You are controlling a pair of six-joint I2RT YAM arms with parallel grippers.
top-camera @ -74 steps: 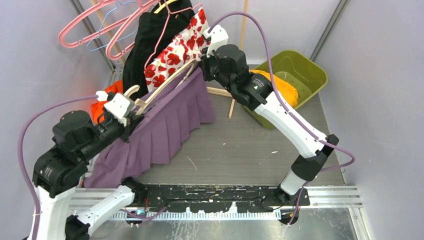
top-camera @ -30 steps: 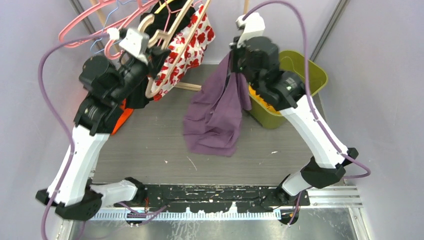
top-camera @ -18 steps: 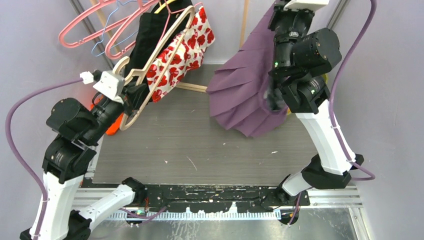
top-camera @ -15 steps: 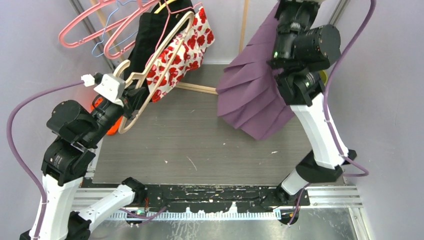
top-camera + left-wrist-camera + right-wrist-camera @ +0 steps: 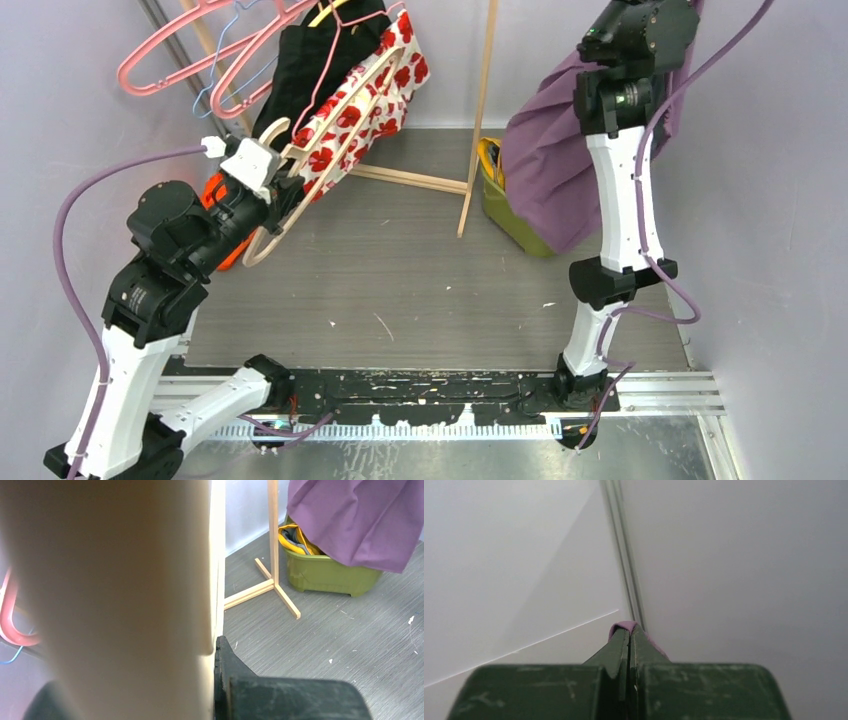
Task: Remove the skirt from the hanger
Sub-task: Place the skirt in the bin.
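Right gripper [image 5: 629, 632] pinches a skirt [image 5: 624, 626] fold — overhead and left wrist views show it draping the bin [image 5: 510, 215], left gripper [image 5: 275, 195] clutching the hanger [image 5: 115, 580].

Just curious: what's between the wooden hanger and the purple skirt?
A thin wooden pole stands between the hanger and the skirt, with the green bin edge just past it. The overhead and left wrist views both show this.
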